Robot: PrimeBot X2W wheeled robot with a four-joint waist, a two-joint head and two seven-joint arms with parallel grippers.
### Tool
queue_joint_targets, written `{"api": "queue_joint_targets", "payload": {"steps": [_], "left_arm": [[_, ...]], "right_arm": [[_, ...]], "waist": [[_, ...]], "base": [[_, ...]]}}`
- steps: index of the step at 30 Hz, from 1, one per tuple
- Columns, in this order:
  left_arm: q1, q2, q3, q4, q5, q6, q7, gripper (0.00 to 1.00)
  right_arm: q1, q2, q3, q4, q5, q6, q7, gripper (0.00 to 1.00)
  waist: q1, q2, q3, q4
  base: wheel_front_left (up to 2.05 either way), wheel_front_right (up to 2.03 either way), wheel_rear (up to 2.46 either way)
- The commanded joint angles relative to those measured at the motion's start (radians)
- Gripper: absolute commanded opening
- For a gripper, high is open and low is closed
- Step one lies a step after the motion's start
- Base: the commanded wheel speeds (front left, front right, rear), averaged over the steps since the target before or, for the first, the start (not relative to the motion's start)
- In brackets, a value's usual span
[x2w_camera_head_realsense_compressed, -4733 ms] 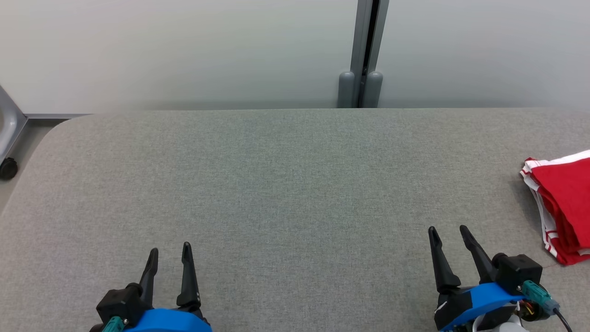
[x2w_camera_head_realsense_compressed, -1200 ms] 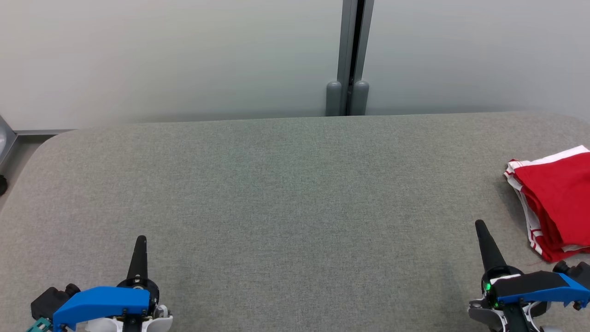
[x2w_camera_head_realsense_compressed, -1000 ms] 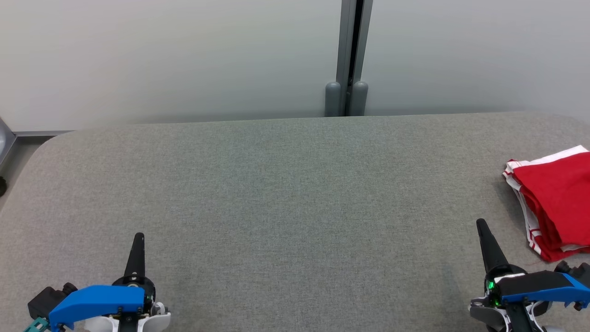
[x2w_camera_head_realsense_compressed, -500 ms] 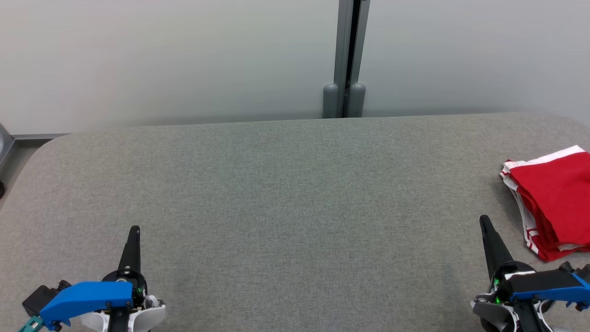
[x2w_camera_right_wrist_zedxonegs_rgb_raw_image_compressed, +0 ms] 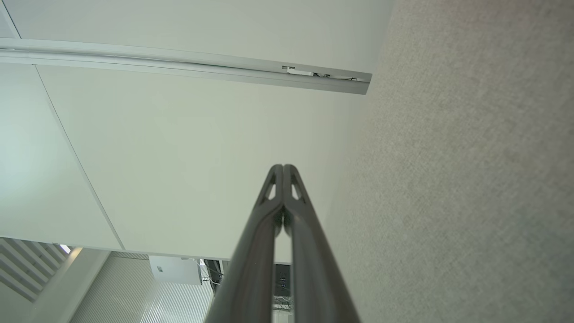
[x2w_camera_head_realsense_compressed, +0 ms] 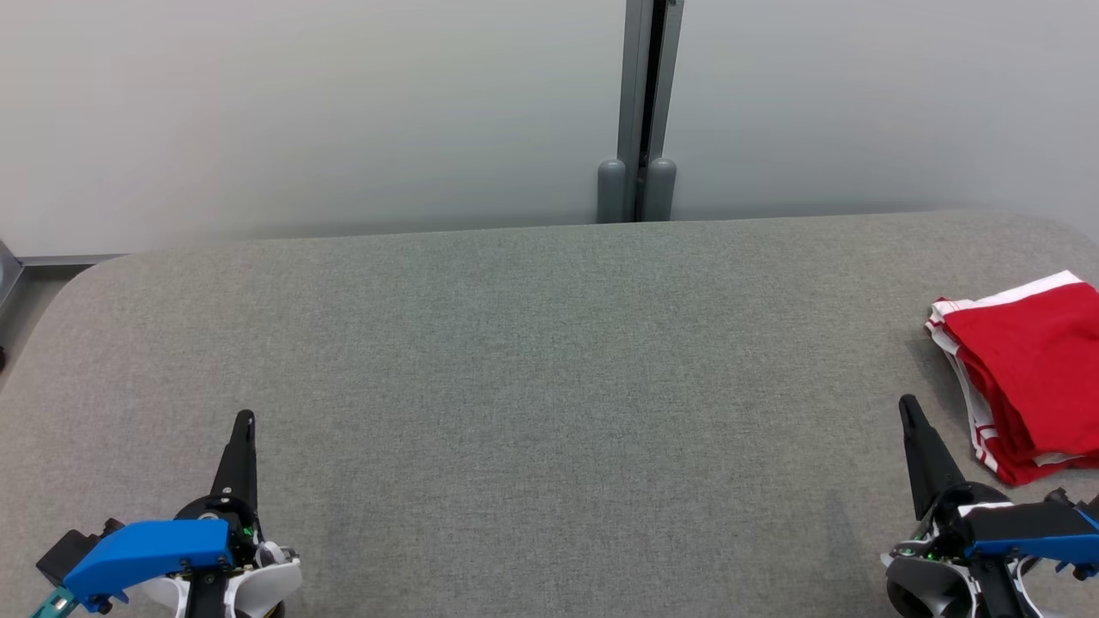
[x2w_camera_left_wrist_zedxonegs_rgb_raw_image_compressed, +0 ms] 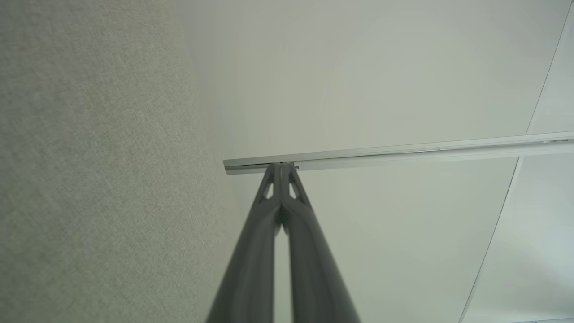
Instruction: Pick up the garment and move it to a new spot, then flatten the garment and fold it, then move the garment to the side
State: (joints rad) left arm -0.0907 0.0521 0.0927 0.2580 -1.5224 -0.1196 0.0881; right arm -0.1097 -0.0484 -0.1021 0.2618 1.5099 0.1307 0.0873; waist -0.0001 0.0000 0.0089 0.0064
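Wide grey fabric-topped table, rounded corners. Plain pale wall panels right behind it, split by a grey vertical post. Sliver of grey floor far left — light soft, even.

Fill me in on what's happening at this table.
A two-armed robot faces a grey fabric-covered table. A red garment with white trim lies folded in layers at the table's right edge, partly cut off by the head view. Neither arm is handling it: the left gripper and the right gripper are both shut and empty, low near the front of the table, fingers pointing away from the robot. The right gripper is beside the garment but apart from it. The folding looks finished.
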Motion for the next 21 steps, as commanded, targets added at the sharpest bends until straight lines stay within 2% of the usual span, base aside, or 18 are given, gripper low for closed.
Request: {"api": "queue_joint_targets", "payload": {"steps": [1, 15, 21], "left_arm": [[-0.019, -0.001, 0.009, -0.006, -0.012, -0.006, 0.006, 0.0], [-0.025, -0.003, 0.025, -0.016, -0.095, -0.016, 0.03, 0.0], [-0.023, -0.003, 0.025, -0.015, -0.091, -0.014, 0.03, 0.0]], "right_arm": [[0.002, -0.003, -0.004, -0.009, 0.017, 0.0, 0.007, 0.0], [0.003, -0.003, -0.015, -0.02, 0.107, 0.0, 0.03, 0.0], [0.003, -0.003, -0.014, -0.02, 0.104, 0.0, 0.03, 0.0]], "waist": [[0.0002, 0.0, 0.0, 0.0], [0.0001, 0.0, -0.006, -0.006], [0.0001, 0.0, -0.006, -0.006]], "base": [[0.0, 0.0, 0.0], [0.0, 0.0, 0.0], [0.0, 0.0, 0.0]]}}
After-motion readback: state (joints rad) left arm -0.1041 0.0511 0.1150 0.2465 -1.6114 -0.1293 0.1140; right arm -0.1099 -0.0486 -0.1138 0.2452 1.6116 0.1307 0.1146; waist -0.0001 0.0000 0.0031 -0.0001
